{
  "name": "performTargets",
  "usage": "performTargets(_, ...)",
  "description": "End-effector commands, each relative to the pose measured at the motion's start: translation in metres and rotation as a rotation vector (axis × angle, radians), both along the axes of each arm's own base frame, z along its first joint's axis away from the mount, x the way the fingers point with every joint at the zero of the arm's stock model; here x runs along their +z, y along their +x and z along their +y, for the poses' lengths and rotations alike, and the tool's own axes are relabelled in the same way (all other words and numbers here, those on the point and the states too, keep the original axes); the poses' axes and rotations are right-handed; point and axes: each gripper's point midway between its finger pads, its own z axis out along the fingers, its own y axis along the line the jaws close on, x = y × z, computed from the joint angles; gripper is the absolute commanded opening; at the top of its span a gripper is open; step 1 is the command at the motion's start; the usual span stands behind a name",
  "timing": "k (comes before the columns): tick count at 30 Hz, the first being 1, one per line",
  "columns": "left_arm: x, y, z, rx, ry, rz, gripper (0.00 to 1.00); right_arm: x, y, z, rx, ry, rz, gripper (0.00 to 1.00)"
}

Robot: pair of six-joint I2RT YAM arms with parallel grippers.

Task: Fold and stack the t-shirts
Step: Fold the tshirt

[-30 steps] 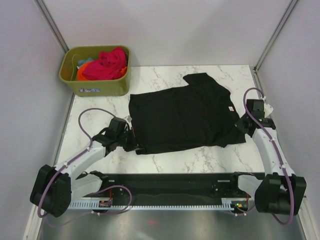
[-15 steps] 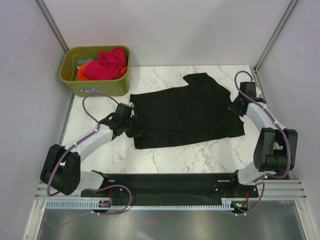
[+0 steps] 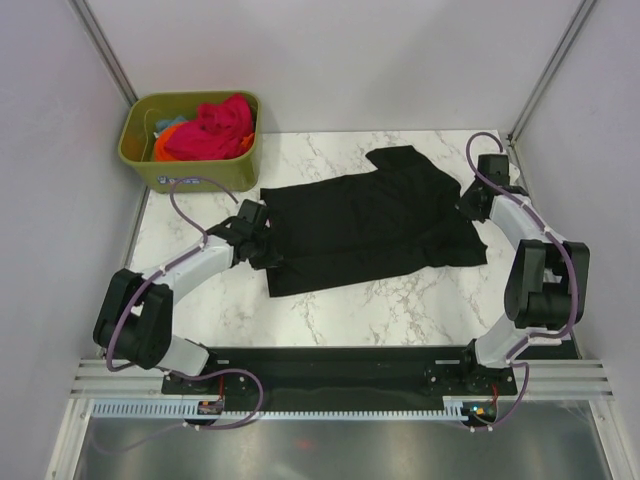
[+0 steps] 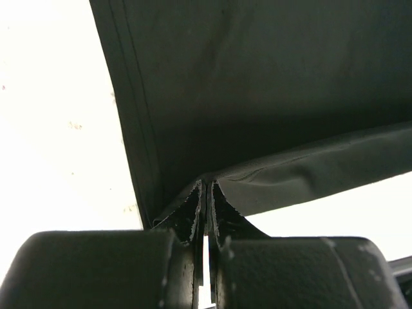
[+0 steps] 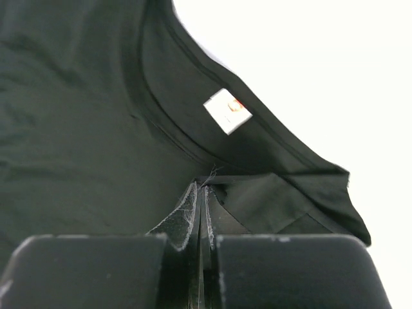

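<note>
1. Two pincers are at work, and both are clamped on the black t-shirt [image 4: 257, 84]. The left pincer [image 4: 206, 193] has its jaws pressed together on a pinch of cloth at a hemmed corner, and a doubled-over edge runs off to the right from there.
2. The right pincer [image 5: 201, 193] is likewise closed on a small tuck of fabric just inside the collar band. The white neck label [image 5: 227, 111] lies just beyond its tips.
3. Seen from above, the left pincer [image 3: 265, 250] grips the shirt's left side near its near corner. The right pincer [image 3: 470, 205] grips the right side, at the neck end.
4. The black t-shirt [image 3: 370, 225] lies spread across the middle of the marble counter [image 3: 380, 300], mostly flat, with one sleeve jutting toward the far edge.
5. At the far left corner stands the olive-green bin [image 3: 190, 175], just beside the shirt's far left corner; whether they touch cannot be told. A bunched pink-red t-shirt [image 3: 215, 125] fills it, with an orange t-shirt [image 3: 165, 147] showing at its left.
</note>
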Motion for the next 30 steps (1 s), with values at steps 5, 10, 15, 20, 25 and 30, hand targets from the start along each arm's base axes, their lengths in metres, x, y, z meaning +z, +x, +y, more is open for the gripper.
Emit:
performTargets(5, 0.0, 0.017, 0.008, -0.002, 0.064, -0.014, 0.02, 0.023, 0.04, 0.009, 0.061, 0.026, -0.11, 0.0)
performTargets(10, -0.006, 0.024, 0.012, 0.007, 0.099, 0.001, 0.02, 0.019, 0.051, 0.011, 0.095, -0.035, -0.088, 0.0)
performTargets(15, -0.008, 0.03, 0.011, 0.009, 0.109, 0.024, 0.02, 0.008, 0.06, 0.011, 0.124, -0.072, -0.039, 0.0)
performTargets(20, -0.008, 0.033, 0.016, 0.026, 0.148, 0.035, 0.19, -0.001, 0.067, 0.016, 0.156, -0.068, -0.022, 0.0)
performTargets(25, -0.002, 0.026, 0.032, 0.03, 0.244, 0.087, 0.41, -0.001, 0.078, 0.025, 0.194, -0.039, -0.021, 0.07)
performTargets(30, 0.048, 0.04, 0.025, -0.019, 0.235, -0.038, 0.47, 0.025, 0.085, 0.029, 0.166, -0.033, -0.047, 0.22)
